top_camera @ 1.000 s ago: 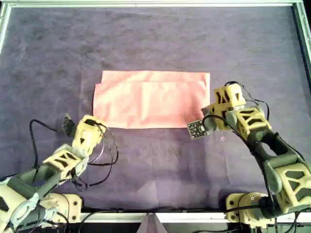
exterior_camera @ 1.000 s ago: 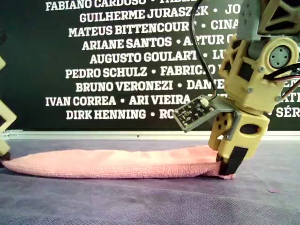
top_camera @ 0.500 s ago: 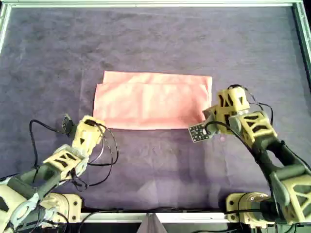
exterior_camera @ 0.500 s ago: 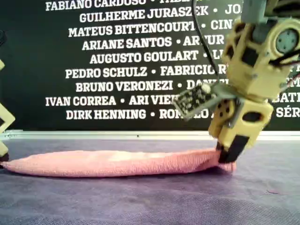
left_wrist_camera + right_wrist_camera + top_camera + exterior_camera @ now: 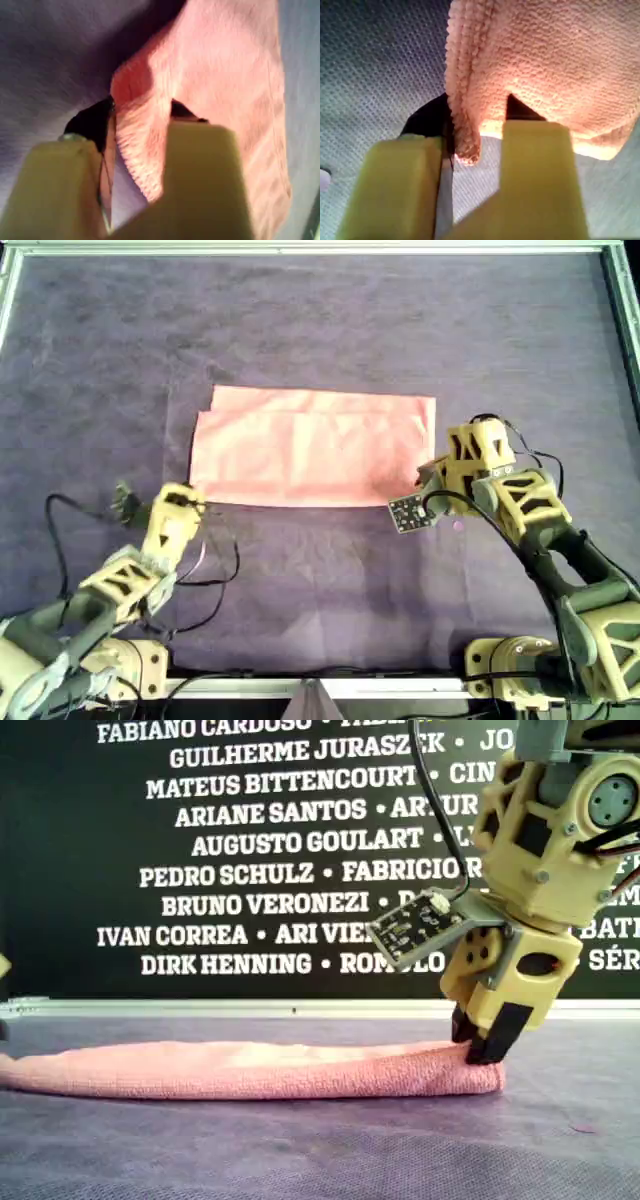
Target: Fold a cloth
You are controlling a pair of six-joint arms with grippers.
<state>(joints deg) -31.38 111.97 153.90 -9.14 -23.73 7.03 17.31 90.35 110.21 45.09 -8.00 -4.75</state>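
The salmon-pink cloth [image 5: 310, 445] lies folded into a wide flat strip on the purple mat; it also shows in the exterior view [image 5: 250, 1068]. My second gripper [image 5: 430, 475] is at the cloth's near corner on the overhead view's right. Its jaws stand apart around the doubled cloth edge [image 5: 465, 100], and in the exterior view its fingertips [image 5: 478, 1045] rest on the cloth's end. My first gripper [image 5: 186, 494] hovers just off the cloth's near corner on the overhead view's left. Its jaws [image 5: 140, 112] are apart, with the cloth corner [image 5: 225, 65] ahead; that view is blurred.
The dark purple felt mat [image 5: 320, 320] covers the table inside a metal frame [image 5: 300, 248]. A small pale speck [image 5: 457, 525] lies near my second arm. A black banner with white names [image 5: 250, 840] stands behind the table. Loose cables hang by my first arm [image 5: 215, 580].
My second gripper lifted the cloth's end a little and set it back down flat. My first arm drew back towards the overhead view's lower left.
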